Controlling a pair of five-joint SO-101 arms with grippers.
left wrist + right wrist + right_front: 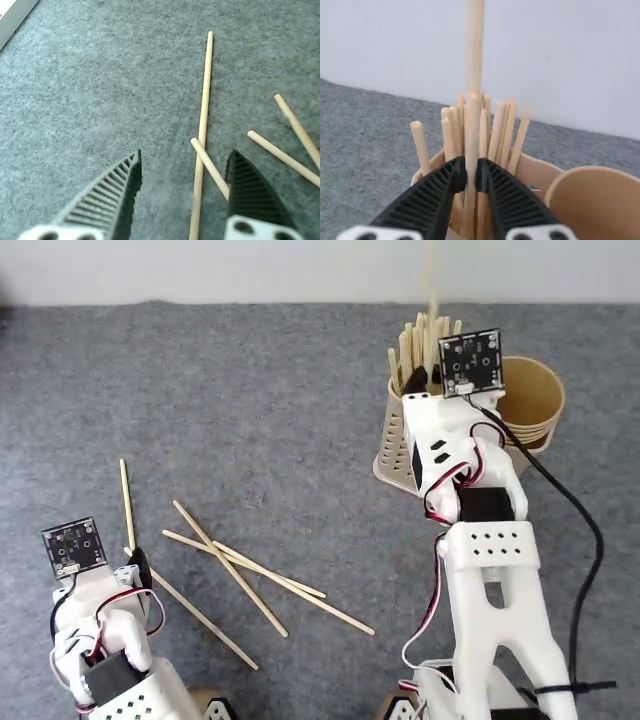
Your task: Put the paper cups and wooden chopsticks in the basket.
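By the far edge of the tabletop [250,390], the right gripper [470,176] pinches one upright chopstick [472,125] above the basket [393,458] holding chopsticks [412,345] and stacked paper cups [535,400], while the left gripper [185,155], spread wide and empty, hangs over loose chopsticks [250,575] near the near-left corner.

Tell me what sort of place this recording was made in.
Probably an indoor tabletop robot workstation, lab or hobby bench: a grey carpet-like mat serves as the work surface, a plain white wall stands behind, and loose wooden chopsticks and a basket are set out as props.
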